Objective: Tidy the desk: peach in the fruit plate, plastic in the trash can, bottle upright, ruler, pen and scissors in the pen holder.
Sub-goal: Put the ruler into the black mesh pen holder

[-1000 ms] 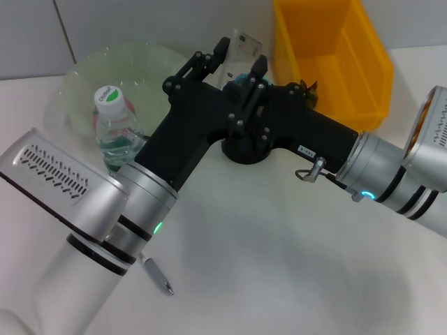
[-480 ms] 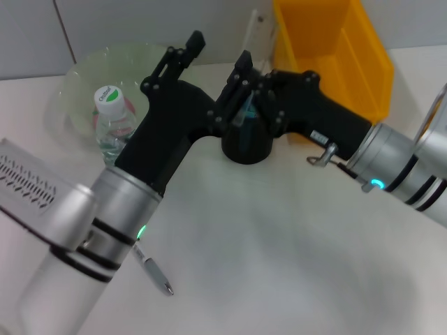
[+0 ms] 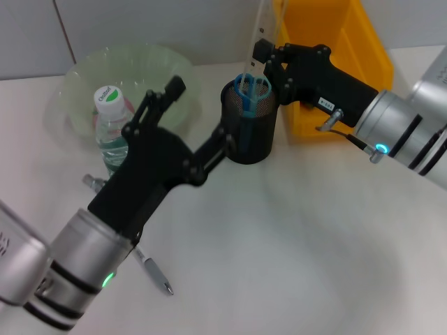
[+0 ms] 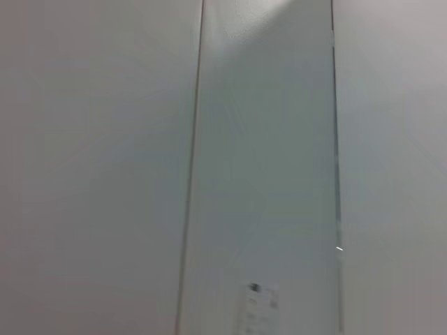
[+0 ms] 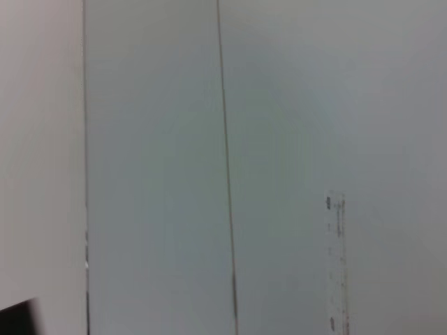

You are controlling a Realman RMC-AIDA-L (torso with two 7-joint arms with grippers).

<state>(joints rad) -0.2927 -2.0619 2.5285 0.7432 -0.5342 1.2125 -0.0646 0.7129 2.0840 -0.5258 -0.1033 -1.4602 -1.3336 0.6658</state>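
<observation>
white tabletop [image 3: 293, 244]; my right tool [image 3: 264, 54] pinching the ruler [image 3: 261, 28] above the pen holder [image 3: 249, 125]: thin, stiff, slippery, grip flat faces. left tool [image 3: 199, 122] spread.

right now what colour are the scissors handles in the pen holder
Blue scissors handles, seen best in the head view.

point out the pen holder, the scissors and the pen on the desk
pen holder [image 3: 253, 139], head view, black mesh side wall
scissors [image 3: 252, 89], head view, blue handle loops sticking out of the holder
pen [image 3: 154, 273], head view, middle of its barrel
</observation>
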